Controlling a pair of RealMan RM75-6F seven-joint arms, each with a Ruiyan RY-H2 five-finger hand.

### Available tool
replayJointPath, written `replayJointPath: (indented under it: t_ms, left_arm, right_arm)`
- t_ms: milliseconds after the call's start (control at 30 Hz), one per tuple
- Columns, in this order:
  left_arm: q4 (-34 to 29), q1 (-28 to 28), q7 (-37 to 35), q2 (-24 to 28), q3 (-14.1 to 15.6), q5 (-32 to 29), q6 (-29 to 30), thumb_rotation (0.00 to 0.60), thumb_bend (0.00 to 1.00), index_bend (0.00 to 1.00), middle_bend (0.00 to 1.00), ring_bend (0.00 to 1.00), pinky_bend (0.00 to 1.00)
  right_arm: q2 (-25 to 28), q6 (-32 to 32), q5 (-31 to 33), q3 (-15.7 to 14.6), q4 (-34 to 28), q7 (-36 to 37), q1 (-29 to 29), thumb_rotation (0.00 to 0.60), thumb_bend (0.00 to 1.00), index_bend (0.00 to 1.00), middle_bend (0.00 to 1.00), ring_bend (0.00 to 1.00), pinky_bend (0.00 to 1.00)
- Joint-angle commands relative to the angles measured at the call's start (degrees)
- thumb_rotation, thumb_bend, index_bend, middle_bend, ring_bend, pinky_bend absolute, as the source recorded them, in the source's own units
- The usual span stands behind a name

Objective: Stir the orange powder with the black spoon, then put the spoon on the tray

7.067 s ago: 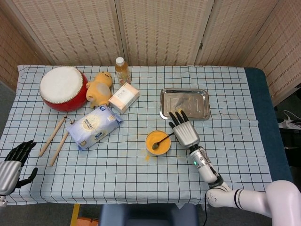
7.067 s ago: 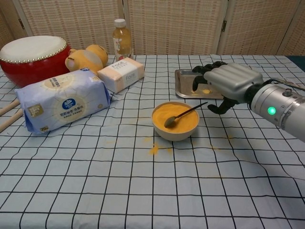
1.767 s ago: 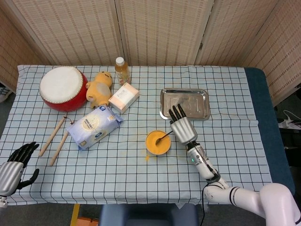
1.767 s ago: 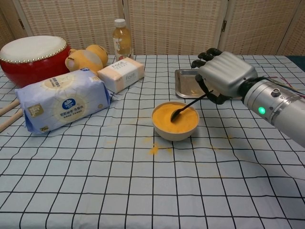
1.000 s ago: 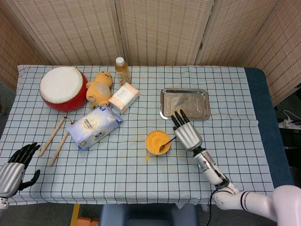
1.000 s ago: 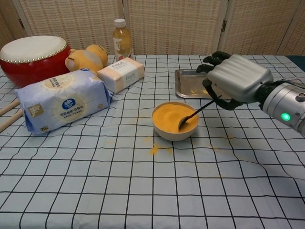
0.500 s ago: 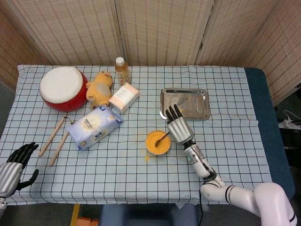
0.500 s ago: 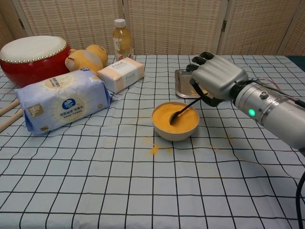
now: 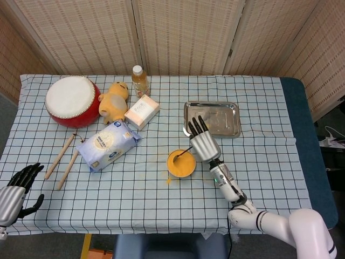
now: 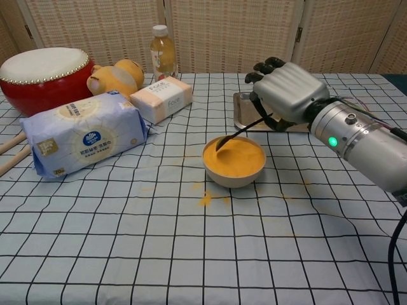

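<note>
A cream bowl of orange powder (image 9: 180, 163) (image 10: 233, 160) sits mid-table. My right hand (image 9: 201, 142) (image 10: 284, 91) grips the handle of the black spoon (image 10: 236, 133) (image 9: 182, 153), just right of and behind the bowl. The spoon's head rests at the powder's far-left edge. Behind the hand stands the steel tray (image 9: 212, 119) (image 10: 242, 109), partly hidden in the chest view. My left hand (image 9: 15, 191) hangs open at the table's near-left corner, holding nothing.
A red drum (image 9: 73, 101), yellow plush toy (image 9: 114, 101), drink bottle (image 9: 139, 80), pink box (image 9: 142, 111) and blue wipes pack (image 9: 107, 144) crowd the left half. Two drumsticks (image 9: 63, 160) lie at the left. Spilled orange powder (image 10: 205, 199) dots the cloth before the bowl.
My right hand has shifted left and back, sweeping the spoon's head from the bowl's middle to its far-left edge. The left hand has stayed put.
</note>
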Motion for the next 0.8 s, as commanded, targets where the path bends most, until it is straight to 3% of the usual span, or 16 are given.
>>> replayJointPath:
  t_ms: [33, 233, 533, 800]
  left_arm:
    - [0.14, 0.01, -0.11, -0.01, 0.03, 0.00, -0.02, 0.600, 0.46, 0.00, 0.02, 0.00, 0.12]
    - [0.22, 0.05, -0.26, 0.06, 0.02, -0.08, 0.02, 0.600, 0.46, 0.00, 0.02, 0.00, 0.12]
    - [0.00, 0.03, 0.49, -0.15, 0.16, 0.08, -0.16, 0.600, 0.46, 0.00, 0.02, 0.00, 0.12]
    - [-0.34, -0.01, 1.07, -0.23, 0.21, 0.15, -0.26, 0.600, 0.46, 0.00, 0.02, 0.00, 0.12]
  right_arm:
    - [-1.62, -1.59, 0.75, 0.26, 2.19, -0.56, 1.06, 0.600, 0.55, 0.81, 0.13, 0.00, 0.05]
    - [-2.27, -2.98, 0.73, -0.86, 3.61, -0.75, 1.16, 0.600, 0.55, 0.82, 0.13, 0.00, 0.05]
    - [4.23, -1.40, 0.36, -3.51, -6.00, -3.88, -2.10, 0.600, 0.55, 0.83, 0.13, 0.00, 0.05]
    - [7.57, -0.10, 1.34, -3.21, -12.21, -5.08, -3.40, 0.600, 0.55, 0.83, 0.13, 0.00, 0.05]
